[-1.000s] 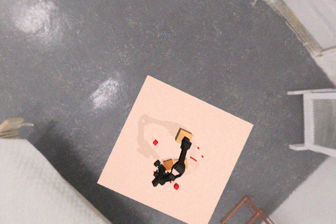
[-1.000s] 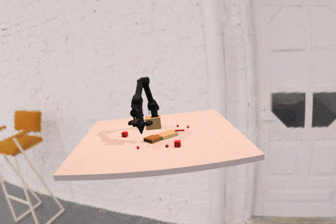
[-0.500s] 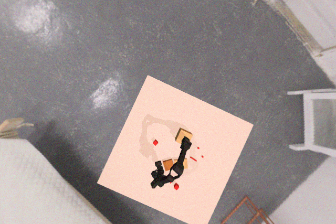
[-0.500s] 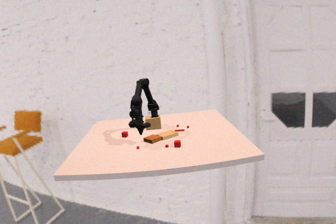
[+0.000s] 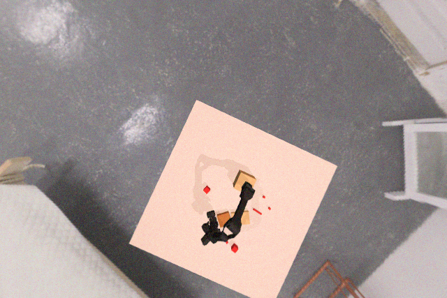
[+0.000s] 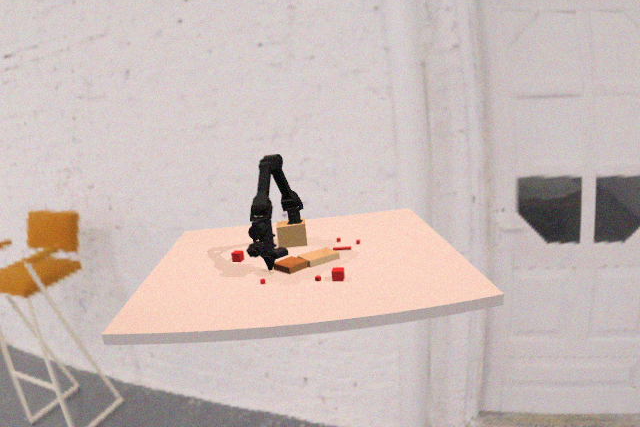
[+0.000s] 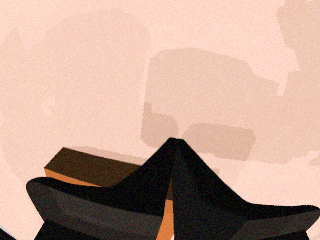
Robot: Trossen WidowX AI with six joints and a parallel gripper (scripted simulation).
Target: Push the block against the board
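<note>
The square orange-brown block (image 5: pixel 223 218) (image 6: pixel 291 264) (image 7: pixel 95 166) lies flat on the table. The light wooden board (image 5: pixel 246 217) (image 6: pixel 321 257) lies flat just to its right in the top and exterior views. Their facing sides are touching or nearly so; whether any edges are even I cannot tell. My gripper (image 6: pixel 270 267) (image 7: pixel 175 144) is shut and empty, pointing down with its tips low, just left of the block in the exterior view. Whether the tips touch the block or table is unclear. The fingers hide much of the block in the wrist view.
My arm stands on a wooden box (image 5: pixel 245 178) (image 6: pixel 292 234) behind the block. One red cube (image 5: pixel 207 189) (image 6: pixel 237 255) is at the left, another (image 5: pixel 235 248) (image 6: pixel 338 274) is in front. A red stick (image 5: pixel 257 211) (image 6: pixel 341 248) and several tiny red pieces lie around the board.
</note>
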